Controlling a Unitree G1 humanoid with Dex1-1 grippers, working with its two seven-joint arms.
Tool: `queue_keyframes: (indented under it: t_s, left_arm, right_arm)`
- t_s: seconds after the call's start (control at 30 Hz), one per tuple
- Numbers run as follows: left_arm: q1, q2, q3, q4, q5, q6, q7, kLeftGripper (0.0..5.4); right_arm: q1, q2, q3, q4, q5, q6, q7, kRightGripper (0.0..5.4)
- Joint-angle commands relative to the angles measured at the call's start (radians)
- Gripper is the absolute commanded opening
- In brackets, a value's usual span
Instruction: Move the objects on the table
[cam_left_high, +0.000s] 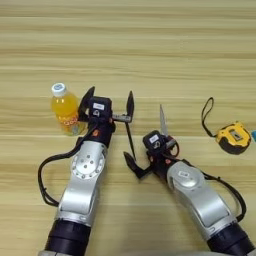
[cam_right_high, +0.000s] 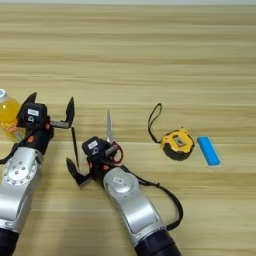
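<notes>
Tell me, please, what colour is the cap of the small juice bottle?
White, on the small orange-juice bottle; its cap shows best in the left eye view.

- Your counter (cam_left_high: 150, 45) is light-brown wood with horizontal plank grain.
- Near its left edge you have a bottle (cam_left_high: 65, 111) of orange liquid with a white cap.
- The scissors (cam_right_high: 111, 137) show a steel-grey blade and a red handle.
- The tape measure (cam_right_high: 177, 144) is yellow and black; its wrist strap (cam_right_high: 152, 120) is black.
- Toward the right edge you'll see a plain bright-blue bar (cam_right_high: 208, 150).
- Both arms are silver; the left gripper (cam_left_high: 110, 107) and right gripper (cam_left_high: 131, 150) have black fingers.
</notes>
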Motion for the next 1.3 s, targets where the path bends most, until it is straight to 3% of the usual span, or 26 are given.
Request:
queue_keyframes:
  t_s: [0.03, 0.4, 0.93, 1.17, 1.3]
  left_arm:
    - [0.003, -0.005, -0.006, -0.018, 0.017, 0.018, 0.005, 5.40]
    - [0.007, -0.004, -0.007, -0.030, 0.017, 0.025, 0.005, 5.40]
    - [0.008, -0.007, -0.008, -0.033, 0.018, 0.027, 0.008, 5.40]
    - [0.009, -0.007, -0.011, -0.034, 0.018, 0.028, 0.010, 5.40]
    - [0.007, -0.007, -0.012, -0.033, 0.018, 0.029, 0.012, 5.40]
  right_arm:
    - [-0.002, 0.046, 0.002, 0.035, 0.012, 0.025, -0.001, 5.38]
    - [-0.018, 0.055, 0.037, 0.076, 0.007, 0.016, -0.004, 5.38]
    - [-0.076, 0.065, 0.054, 0.236, -0.010, -0.056, -0.013, 5.38]
    - [-0.078, 0.057, 0.088, 0.221, -0.055, -0.111, -0.035, 5.38]
    - [-0.074, 0.054, 0.090, 0.217, -0.055, -0.091, -0.029, 5.38]
